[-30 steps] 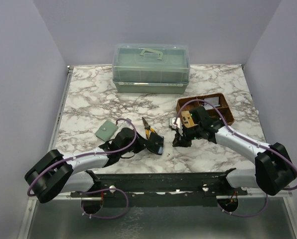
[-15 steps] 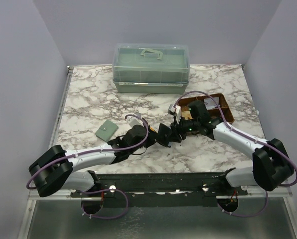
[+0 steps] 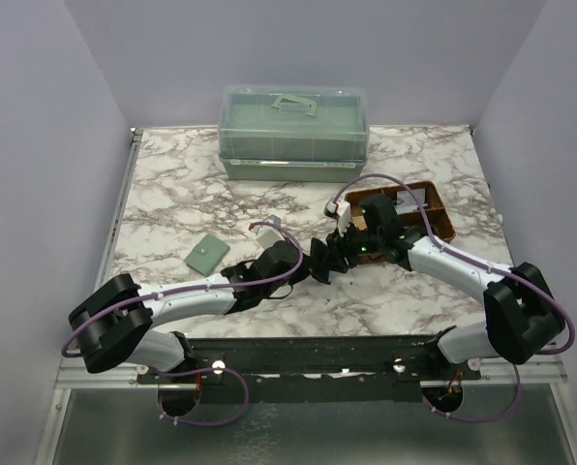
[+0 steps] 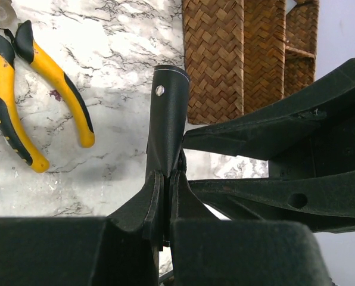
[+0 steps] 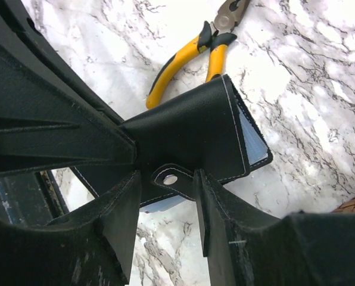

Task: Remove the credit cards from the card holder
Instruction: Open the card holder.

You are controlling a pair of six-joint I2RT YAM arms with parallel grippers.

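Left gripper clenches flat black folding card holder; right gripper, released, straddles six-o'clock snap tab. Pinch squarely; cards seemingly hidden.

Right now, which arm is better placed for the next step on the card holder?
Right. The left fingers are shut on one edge of the card holder, steadying it. The right fingers stand open astride its snap tab, so they could likely pinch it and open the flap.

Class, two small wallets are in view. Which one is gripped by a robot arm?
The black wallet, clamped by the left gripper at mid-table. The green wallet lies flat on the table further left, with nothing touching it.
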